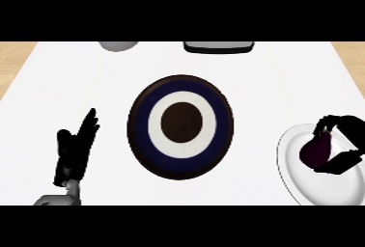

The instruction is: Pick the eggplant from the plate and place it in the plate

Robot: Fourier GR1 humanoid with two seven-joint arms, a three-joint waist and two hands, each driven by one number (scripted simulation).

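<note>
- My right robot hand (341, 144) curls round the eggplant (315, 149), over the white plate (299, 173).
- Left robot hand (75, 149) rests open, left of the blue plate (180, 126).
- Risk: I'd judge the rounded eggplant could slip on lifting.

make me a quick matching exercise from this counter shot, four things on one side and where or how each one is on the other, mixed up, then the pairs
Things:
1. eggplant
2. dark ringed plate
3. white plate
4. left hand

Descriptions:
A. open, fingers straight, at the view's left
B. middle of the counter, nothing on it
C. at the right edge, under the eggplant
D. purple, with the right hand curled round it

Pairs: 1-D, 2-B, 3-C, 4-A
</note>
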